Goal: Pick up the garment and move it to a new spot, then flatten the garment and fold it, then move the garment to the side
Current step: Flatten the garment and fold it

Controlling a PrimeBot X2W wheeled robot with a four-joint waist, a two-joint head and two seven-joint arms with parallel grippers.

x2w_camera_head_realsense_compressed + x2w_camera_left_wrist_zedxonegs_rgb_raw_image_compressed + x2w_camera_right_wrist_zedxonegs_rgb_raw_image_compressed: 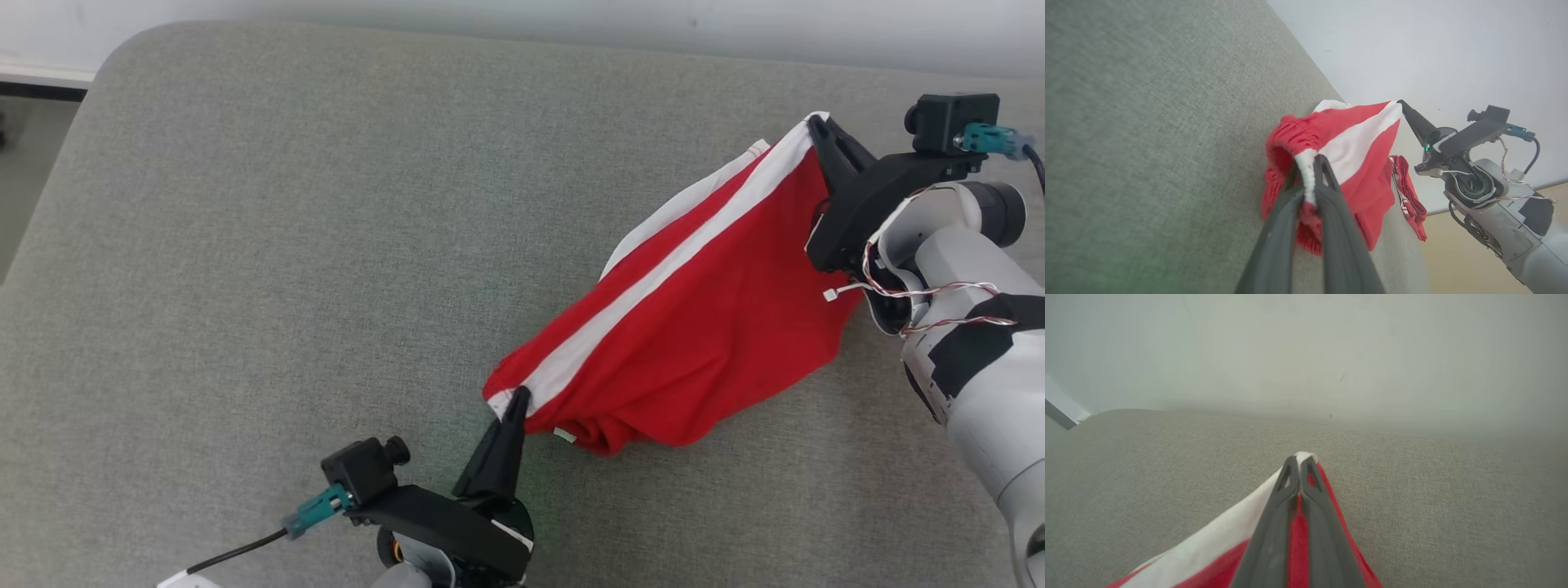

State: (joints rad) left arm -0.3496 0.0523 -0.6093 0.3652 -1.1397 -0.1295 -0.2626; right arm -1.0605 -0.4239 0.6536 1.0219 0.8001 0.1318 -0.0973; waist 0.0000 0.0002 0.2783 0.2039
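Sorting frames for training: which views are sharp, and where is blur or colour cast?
Head view: evenly lit, garment sharp. Left wrist view: left pincer blurred close up, green tint lower left. Right wrist view: hazy wall, right pincer soft.

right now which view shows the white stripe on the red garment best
The head view: the white stripe runs in full along the red garment, from the left gripper to the right gripper. The left wrist view shows it foreshortened; the right wrist view catches a short stretch beside its fingers.
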